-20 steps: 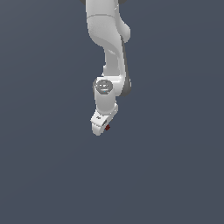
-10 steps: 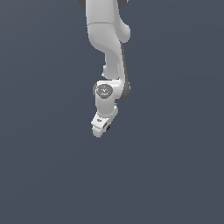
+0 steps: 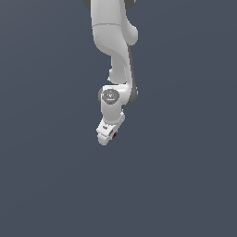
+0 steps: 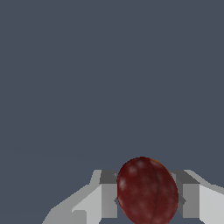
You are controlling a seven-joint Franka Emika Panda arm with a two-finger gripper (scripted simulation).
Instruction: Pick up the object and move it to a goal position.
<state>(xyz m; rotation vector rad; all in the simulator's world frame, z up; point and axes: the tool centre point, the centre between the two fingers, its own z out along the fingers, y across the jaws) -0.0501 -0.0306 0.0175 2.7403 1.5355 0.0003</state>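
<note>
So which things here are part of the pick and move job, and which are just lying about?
Part of the job:
- dark red object, between the fingers
- claw, shut on it

Lying about:
- nothing else shows; only plain grey background

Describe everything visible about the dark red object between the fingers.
The dark red object is a smooth, egg-shaped lump with a mottled, glossy skin, faint lighter blotches and a thin dark seam running down its face. In the wrist view it sits between the two grey finger pads, which press on both its sides, its lower edge cut off by the frame. In the exterior view only a small red speck shows beside the white gripper. Nothing else touches it.
</note>
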